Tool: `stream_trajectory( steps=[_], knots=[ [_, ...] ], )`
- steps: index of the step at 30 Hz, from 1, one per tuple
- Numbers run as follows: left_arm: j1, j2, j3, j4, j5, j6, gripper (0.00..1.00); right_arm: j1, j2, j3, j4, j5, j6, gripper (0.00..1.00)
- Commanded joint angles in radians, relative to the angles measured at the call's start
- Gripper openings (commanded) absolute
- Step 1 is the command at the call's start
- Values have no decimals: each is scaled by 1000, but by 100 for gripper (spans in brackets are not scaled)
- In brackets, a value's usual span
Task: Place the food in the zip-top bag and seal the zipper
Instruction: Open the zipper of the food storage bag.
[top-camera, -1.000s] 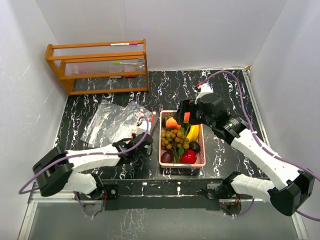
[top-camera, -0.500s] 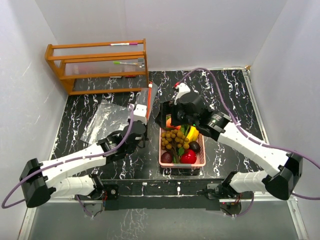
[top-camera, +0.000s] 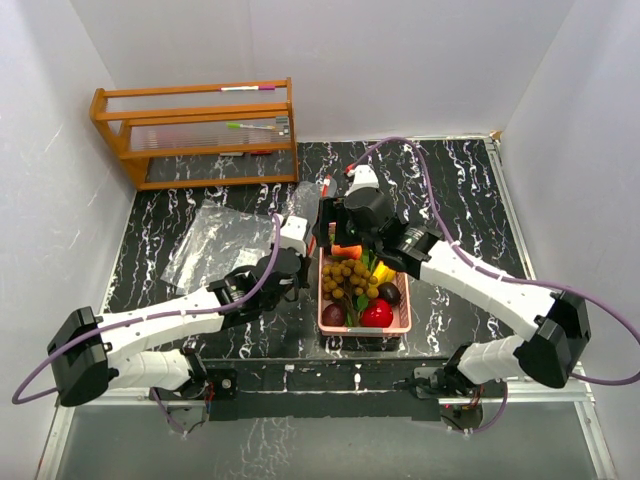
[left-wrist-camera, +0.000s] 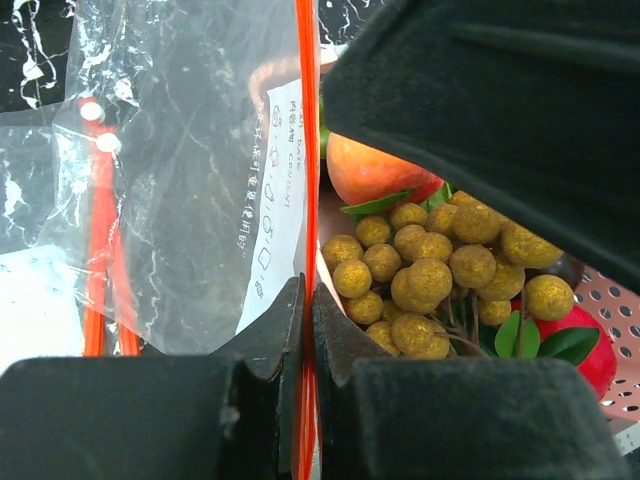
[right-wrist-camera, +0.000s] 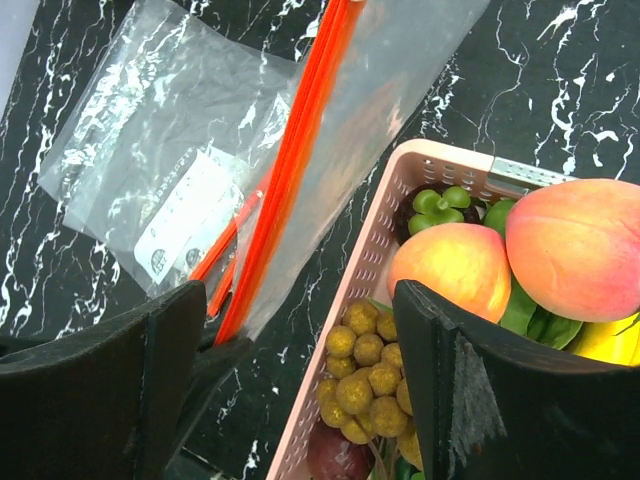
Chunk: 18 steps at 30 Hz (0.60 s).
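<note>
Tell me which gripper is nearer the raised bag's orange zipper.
Left. The left gripper is shut on the orange zipper; the right gripper hovers open near it, above the basket rim.

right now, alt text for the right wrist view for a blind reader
The right tool, jaws open, frames a clear zip-top bag with an orange zipper beside a pink basket of peaches and longans. A second clear bag lies flat on the black marble table.

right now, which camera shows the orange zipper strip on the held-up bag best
right wrist: the zipper strip runs nearly full length across the frame, unblocked. left wrist shows only a thin vertical stretch clamped in the left gripper. top external shows just a tiny red sliver.
</note>
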Motion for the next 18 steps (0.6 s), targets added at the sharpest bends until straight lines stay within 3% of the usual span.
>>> stream_trajectory(
  steps=[1,4,18],
  knots=[
    [-9,-1,-4,26,18,-11,0,-2,10,6,91,67,17,77],
    [-11,-10,-3,21,14,-9,0,-2,27,13,91,92,15,72],
    [-13,-38,-9,4,7,-10,0,-31,69,11,107,146,5,68]
  ],
)
